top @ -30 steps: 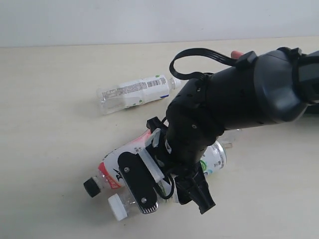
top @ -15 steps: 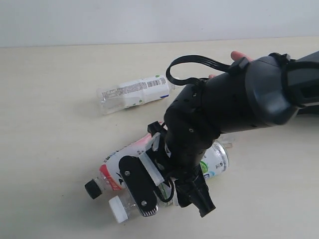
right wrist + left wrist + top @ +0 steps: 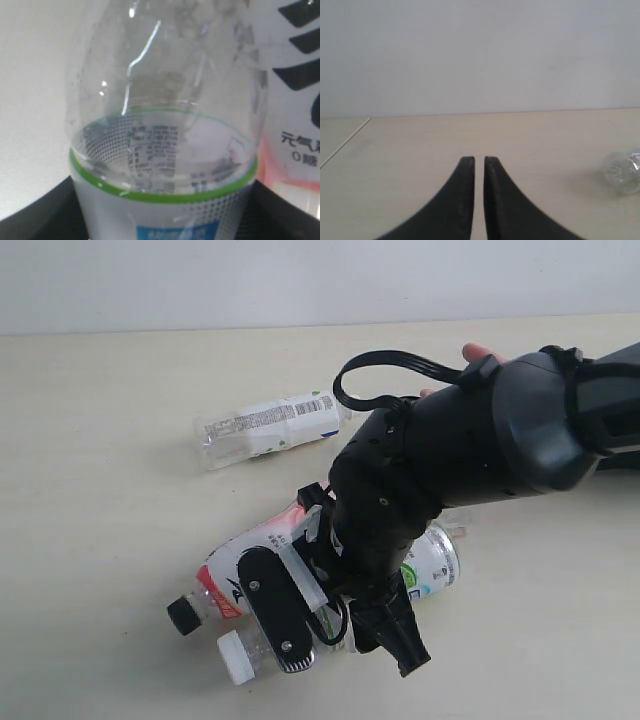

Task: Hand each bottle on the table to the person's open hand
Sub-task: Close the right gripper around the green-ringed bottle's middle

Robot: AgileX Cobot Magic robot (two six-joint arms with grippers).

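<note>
Bottles lie on their sides on the pale beige table [image 3: 100,500]. Lowest in the exterior view, the white-capped lime-label bottle [image 3: 240,654] sits between the fingers of the right gripper [image 3: 352,652]. The right wrist view shows its green-ringed label filling the gap with a dark finger against each flank, so the gripper is clamped on it as it rests on the tabletop. Touching it alongside is the peach-label bottle [image 3: 232,582], black cap toward the lower left. A white-and-green labelled bottle end [image 3: 433,560] shows past the wrist; whether it belongs to the gripped bottle I cannot tell. Well apart, farther back, lies the white-label bottle [image 3: 265,427]. Behind the right arm [image 3: 500,430] only parts of the person's hand [image 3: 476,350] show. The left gripper [image 3: 479,159] hangs above the table, fingers almost together, holding nothing; a clear bottle base [image 3: 622,172] lies near it.
</note>
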